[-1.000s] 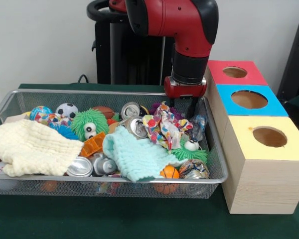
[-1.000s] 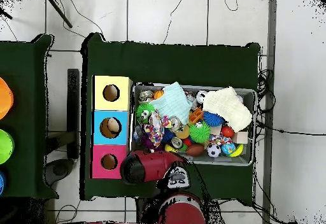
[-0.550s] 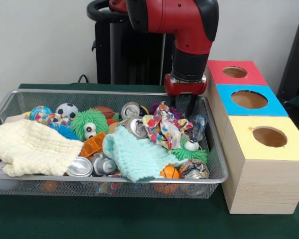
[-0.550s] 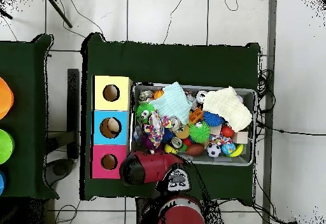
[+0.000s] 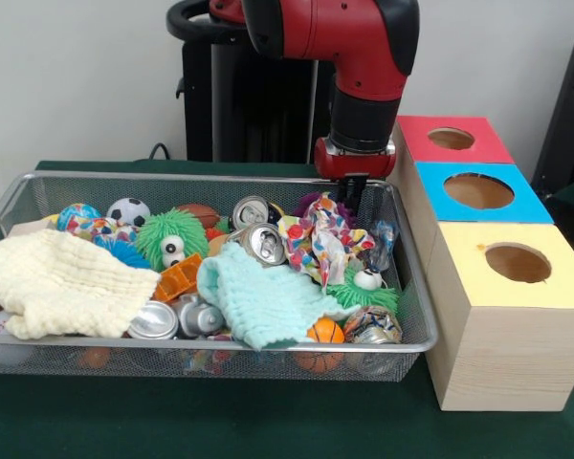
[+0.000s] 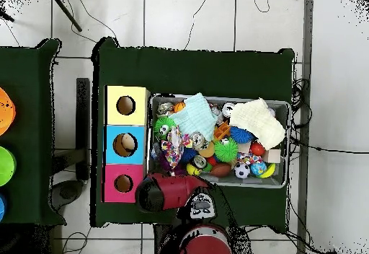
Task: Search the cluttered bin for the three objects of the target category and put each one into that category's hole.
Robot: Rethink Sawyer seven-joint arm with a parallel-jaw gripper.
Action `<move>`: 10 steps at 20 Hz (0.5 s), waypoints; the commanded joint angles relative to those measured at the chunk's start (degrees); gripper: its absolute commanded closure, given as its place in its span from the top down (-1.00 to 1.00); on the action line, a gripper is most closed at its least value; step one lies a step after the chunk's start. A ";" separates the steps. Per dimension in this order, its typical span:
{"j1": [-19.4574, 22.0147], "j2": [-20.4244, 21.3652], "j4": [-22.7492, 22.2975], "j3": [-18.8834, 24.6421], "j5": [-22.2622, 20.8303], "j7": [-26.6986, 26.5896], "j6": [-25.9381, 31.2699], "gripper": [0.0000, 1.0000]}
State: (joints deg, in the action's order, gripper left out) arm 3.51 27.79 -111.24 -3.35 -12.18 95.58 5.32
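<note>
Gripper (image 5: 352, 194) above patterned cloth (image 5: 318, 239) in wire bin (image 5: 413, 316); fingers closed. Cloth likely light, limp, bunches easily; pinch raised fold.

Bin (image 5: 413, 330) around me: fine wire mesh, metal, dull sheen. Just below my jaws, patterned cloth (image 5: 318, 239), crumpled, matt. Beside it, an aluminium can (image 5: 265, 244), bright, dented. Farther off, mint cloth (image 5: 258, 298) and cream cloth (image 5: 62, 282), both waffle-textured, soft. Fuzzy green toy (image 5: 172, 236), rubbery strands. To one side, boxes (image 5: 502, 344): pale bare wood, tops matt painted. Table cover (image 5: 220, 416) dark green, matt.
</note>
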 commanded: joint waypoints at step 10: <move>0.27 0.50 1.02 1.49 2.92 9.37 3.93 -1.00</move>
State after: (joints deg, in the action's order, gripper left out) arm 3.51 27.82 -111.27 -3.37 -12.00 95.58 5.33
